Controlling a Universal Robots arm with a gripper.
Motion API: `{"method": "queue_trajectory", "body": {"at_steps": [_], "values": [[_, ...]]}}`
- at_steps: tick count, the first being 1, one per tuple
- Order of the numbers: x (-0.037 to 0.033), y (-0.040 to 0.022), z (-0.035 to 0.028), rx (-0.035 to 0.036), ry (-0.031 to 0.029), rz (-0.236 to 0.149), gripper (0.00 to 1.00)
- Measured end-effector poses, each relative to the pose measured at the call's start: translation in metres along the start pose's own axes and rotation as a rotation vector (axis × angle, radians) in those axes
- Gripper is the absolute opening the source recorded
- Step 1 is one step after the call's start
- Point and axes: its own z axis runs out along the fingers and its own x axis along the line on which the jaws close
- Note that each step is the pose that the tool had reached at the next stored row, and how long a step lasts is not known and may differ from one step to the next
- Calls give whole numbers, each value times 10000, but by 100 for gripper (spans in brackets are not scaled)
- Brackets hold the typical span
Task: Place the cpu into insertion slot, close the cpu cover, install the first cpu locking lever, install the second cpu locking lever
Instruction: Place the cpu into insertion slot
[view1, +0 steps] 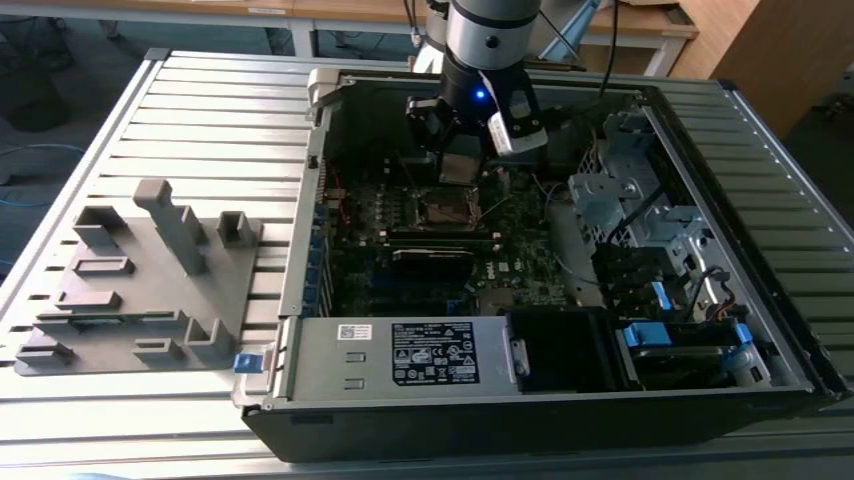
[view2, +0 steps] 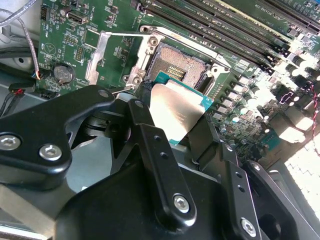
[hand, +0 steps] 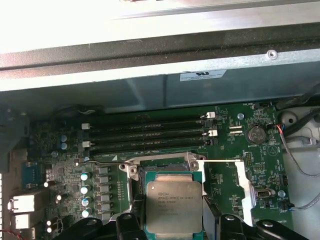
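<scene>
Grey metal-topped cpu (view2: 177, 107) is pinched by its edges in the clenched claw (view2: 172, 120), held clear of the open insertion slot (view2: 176, 67), which lies just beyond and below the claw's tips.

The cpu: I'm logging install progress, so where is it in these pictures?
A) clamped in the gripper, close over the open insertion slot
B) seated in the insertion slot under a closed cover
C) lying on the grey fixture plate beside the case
A: in the second wrist view the cpu sits clamped in the gripper, and the insertion slot beyond it shows its dark centre bare.
</scene>
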Motion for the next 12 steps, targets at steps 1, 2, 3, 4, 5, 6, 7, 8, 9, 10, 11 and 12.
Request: {"method": "queue_trajectory", "body": {"at_steps": [1, 2, 3, 4, 5, 6, 7, 8, 9, 10, 11, 12], "values": [[0, 0, 0, 0, -2, 15, 54], [0, 0, 0, 1, -8, 69, 54], [1, -1, 2, 0, -20, 173, 54], [1, -1, 3, 1, -37, 309, 54], [0, -1, 6, -1, -55, 458, 54], [0, -1, 8, -2, -73, 605, 54], [0, -1, 10, -3, -94, 776, 54], [0, -2, 13, -3, -115, 951, 54], [0, -2, 16, -3, -137, 1131, 54], [0, -2, 18, -3, -159, 1309, 54], [0, -3, 21, -3, -179, 1488, 54], [0, -3, 23, -3, -203, 1683, 54]]}}
